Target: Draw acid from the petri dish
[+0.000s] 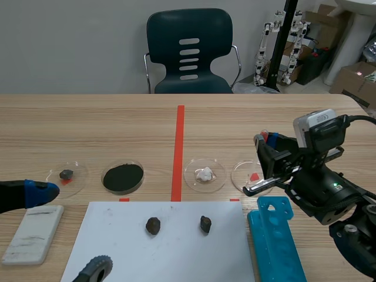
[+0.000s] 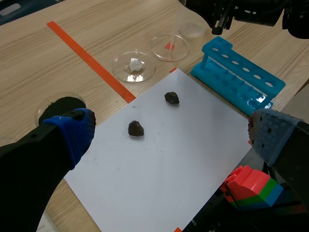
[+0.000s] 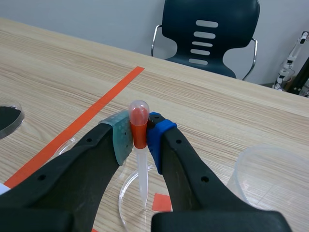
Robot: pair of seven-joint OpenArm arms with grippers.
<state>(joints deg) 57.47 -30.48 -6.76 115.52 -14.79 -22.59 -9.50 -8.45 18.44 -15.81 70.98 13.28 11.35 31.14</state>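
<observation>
R gripper [image 3: 139, 131] is clamped on the pipette [image 3: 140, 166] at its orange-red bulb, tip pointing down over the clear petri dish [image 3: 124, 195] w/ a red tape square [image 3: 161, 202] under it (can't tell if the tip touches the dish). L gripper [image 2: 169, 134] stands spread, nothing betw. its fingers, above the white paper [image 2: 164, 169] w/ two dark stones [image 2: 135, 128] on it. The blue tube rack [image 2: 236, 72] lies just beside the paper, near the dish.

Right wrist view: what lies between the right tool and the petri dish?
The pipette in the right tool, tip down over the petri dish; right wrist view.
</observation>
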